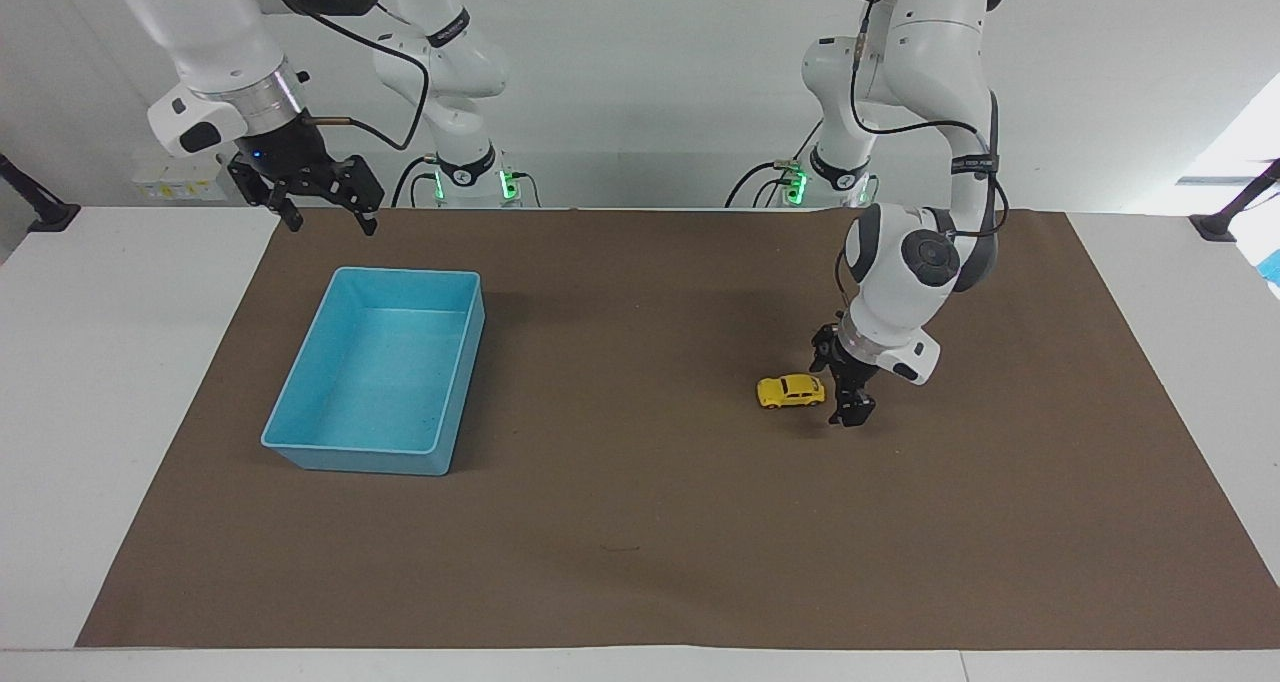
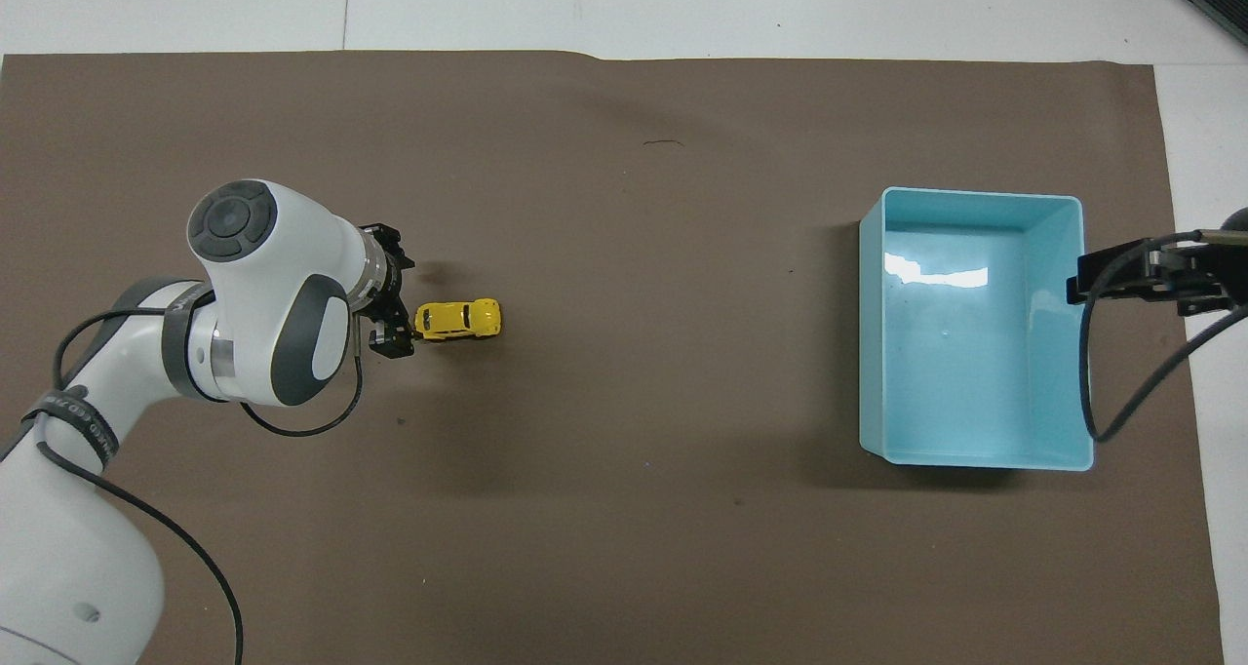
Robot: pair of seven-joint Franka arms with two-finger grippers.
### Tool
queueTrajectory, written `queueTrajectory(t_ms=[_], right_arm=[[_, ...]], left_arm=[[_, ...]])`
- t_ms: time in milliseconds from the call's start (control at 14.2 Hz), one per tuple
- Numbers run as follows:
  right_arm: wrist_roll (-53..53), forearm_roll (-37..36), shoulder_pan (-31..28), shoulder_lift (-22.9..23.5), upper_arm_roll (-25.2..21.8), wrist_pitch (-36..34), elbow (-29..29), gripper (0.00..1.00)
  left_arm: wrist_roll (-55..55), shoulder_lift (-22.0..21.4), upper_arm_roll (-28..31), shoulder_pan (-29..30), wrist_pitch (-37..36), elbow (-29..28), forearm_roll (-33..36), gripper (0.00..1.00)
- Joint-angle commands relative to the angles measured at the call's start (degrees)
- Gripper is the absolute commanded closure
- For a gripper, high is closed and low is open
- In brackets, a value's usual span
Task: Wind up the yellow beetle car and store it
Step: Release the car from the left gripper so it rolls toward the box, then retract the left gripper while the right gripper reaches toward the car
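The yellow beetle car [image 1: 790, 391] [image 2: 458, 319] stands on its wheels on the brown mat [image 1: 640, 522], free of any grip. My left gripper [image 1: 838, 387] [image 2: 398, 294] is low over the mat just beside the car, on the side toward the left arm's end of the table. It is open, with nothing between its fingers. The blue tray [image 1: 350, 450] [image 2: 960, 372] sits empty toward the right arm's end. My right gripper [image 1: 333, 224] [image 2: 1077, 285] waits open in the air, over the tray's side toward the right arm's end of the table.
The brown mat [image 2: 624, 509] covers most of the white table [image 1: 130, 382]. Only the car and the tray lie on it. A dark clamp stands at each end of the table, near the wall.
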Motion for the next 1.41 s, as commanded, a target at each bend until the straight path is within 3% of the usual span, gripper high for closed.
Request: queueTrajectory(t_ms=[0, 984, 1335], right_arm=[[0.9, 0.6, -0.7, -1.1, 0.3, -0.5, -0.9, 0.00], [0.9, 0.7, -0.7, -1.1, 0.3, -0.5, -0.9, 0.00], [0.0, 0.5, -0.6, -1.7, 0.4, 0.3, -2.3, 0.00]], left_arm=[[0.3, -0.7, -0.4, 0.7, -2.6, 1.1, 0.6, 0.00], [0.9, -0.6, -0.3, 0.8, -2.4, 2.5, 0.6, 0.00], [0.9, -1.5, -0.3, 2.3, -4.4, 7.0, 0.6, 0.00]])
